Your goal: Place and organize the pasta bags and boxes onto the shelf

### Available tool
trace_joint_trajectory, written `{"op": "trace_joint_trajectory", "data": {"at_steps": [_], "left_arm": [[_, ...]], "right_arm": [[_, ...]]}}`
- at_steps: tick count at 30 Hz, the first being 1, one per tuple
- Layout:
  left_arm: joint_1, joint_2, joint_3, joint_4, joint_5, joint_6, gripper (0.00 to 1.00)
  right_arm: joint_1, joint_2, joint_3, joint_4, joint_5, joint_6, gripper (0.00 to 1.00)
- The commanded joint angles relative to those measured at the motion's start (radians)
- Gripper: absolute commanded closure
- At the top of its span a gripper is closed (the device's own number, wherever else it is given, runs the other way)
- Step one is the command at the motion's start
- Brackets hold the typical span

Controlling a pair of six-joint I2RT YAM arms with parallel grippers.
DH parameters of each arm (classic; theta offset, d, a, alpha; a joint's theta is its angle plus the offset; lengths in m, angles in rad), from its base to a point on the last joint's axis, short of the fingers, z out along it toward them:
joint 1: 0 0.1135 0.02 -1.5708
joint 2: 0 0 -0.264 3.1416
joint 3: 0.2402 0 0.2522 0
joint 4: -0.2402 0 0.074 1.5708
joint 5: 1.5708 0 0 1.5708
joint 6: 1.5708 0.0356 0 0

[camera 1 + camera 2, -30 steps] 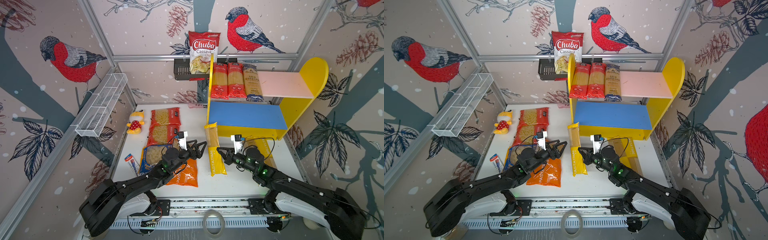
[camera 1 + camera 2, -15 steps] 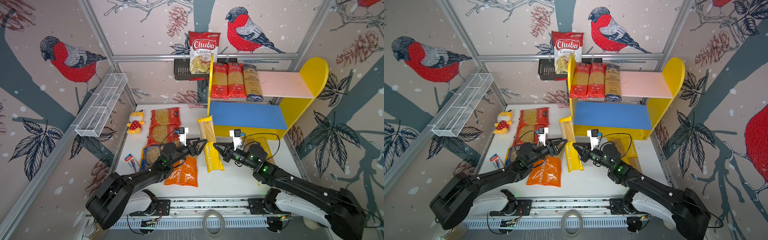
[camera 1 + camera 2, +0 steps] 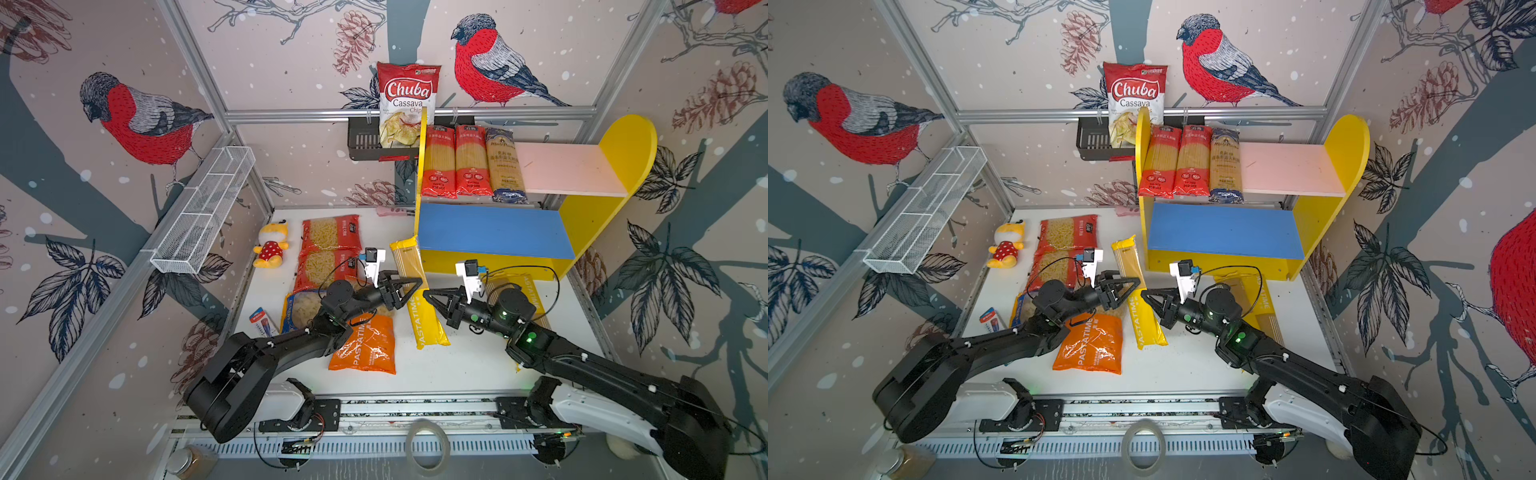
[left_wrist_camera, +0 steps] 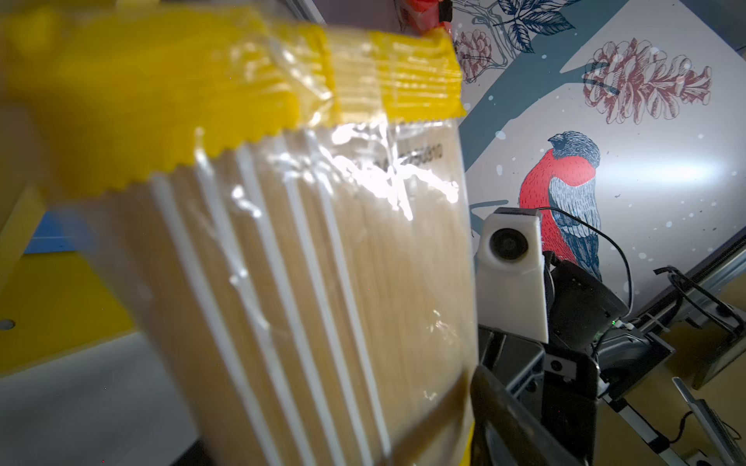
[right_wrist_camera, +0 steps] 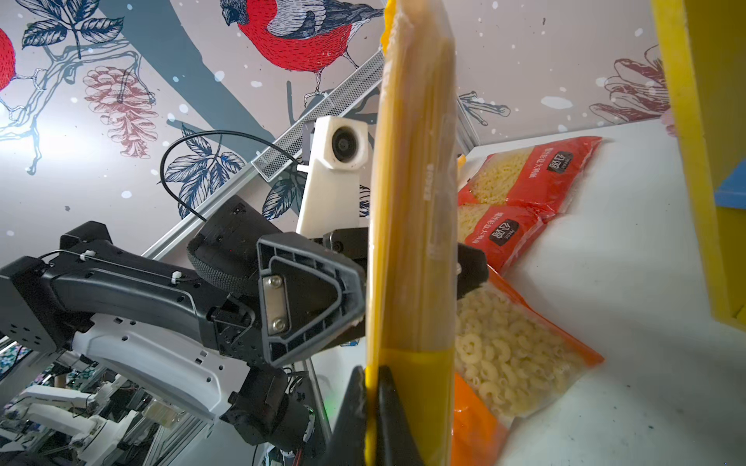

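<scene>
Glossy plastic spaghetti pack (image 4: 323,262), matt white table (image 3: 457,365).

The sealed end of the yellow spaghetti pack (image 4: 282,262) was blurred; the left arm (image 3: 299,345) half hid the blue-yellow macaroni bag (image 3: 297,309).

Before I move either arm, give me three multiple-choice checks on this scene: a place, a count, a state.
1. The orange bag lies: A on the blue board; B on the table; C in the wire basket.
2. Spaghetti packs on the pink board: A two; B three; C five.
3. The right gripper is: A open; B shut on the orange bag; C shut on the yellow spaghetti pack.
Key: B, it lies flat there; B, two red, one dark-blue; C, the right wrist view shows it pinching that pack's edge.
</scene>
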Motion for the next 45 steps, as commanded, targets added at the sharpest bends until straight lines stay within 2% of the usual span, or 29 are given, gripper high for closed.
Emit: {"op": "trace_joint_trajectory", "data": {"at_steps": [1,4,8,10,13,15,18,20,25,29,32,38,41,45], "left_arm": [[0.001,0.000,0.013,0.100,0.051,-0.014,0.34],[0.001,-0.006,0.019,0.102,0.059,-0.013,0.48],[0.001,-0.015,0.026,0.096,0.059,-0.012,0.71],[0.001,-0.018,0.029,0.096,0.059,-0.013,0.79],[0.001,-0.026,0.030,0.094,0.057,-0.015,0.85],[0.001,-0.035,0.033,0.089,0.049,-0.010,0.89],[0.003,-0.062,0.047,0.050,0.023,0.021,0.94],[0.007,-0.092,0.072,-0.017,-0.025,0.066,1.00],[0.023,-0.154,0.127,-0.117,-0.145,0.160,1.00],[0.050,-0.159,0.186,-0.116,-0.258,0.180,1.00],[0.052,-0.141,0.215,-0.067,-0.350,0.158,1.00],[0.049,-0.082,0.235,0.118,-0.415,0.015,1.00],[0.038,-0.066,0.257,0.137,-0.429,-0.039,1.00],[0.007,-0.080,0.263,0.119,-0.446,-0.041,1.00]], "right_arm": [[-0.013,-0.008,0.003,0.150,-0.029,-0.011,1.00],[-0.023,-0.007,-0.002,0.159,-0.026,0.001,1.00],[-0.026,0.008,0.000,0.155,0.000,0.016,1.00],[-0.026,0.016,0.003,0.145,0.016,0.021,1.00],[-0.025,0.021,-0.003,0.129,0.050,0.030,0.94],[-0.024,0.021,-0.007,0.116,0.071,0.036,0.86],[-0.021,0.019,-0.027,0.112,0.095,0.057,0.61],[-0.020,0.017,-0.054,0.118,0.101,0.079,0.47],[-0.016,-0.014,-0.137,0.178,0.116,0.171,0.28],[-0.014,-0.065,-0.205,0.250,0.156,0.242,0.14],[-0.012,-0.089,-0.211,0.293,0.167,0.270,0.13],[0.006,-0.058,-0.216,0.382,0.210,0.279,0.14],[0.002,-0.023,-0.215,0.457,0.219,0.291,0.16],[-0.002,0.006,-0.209,0.537,0.218,0.300,0.18]]}}
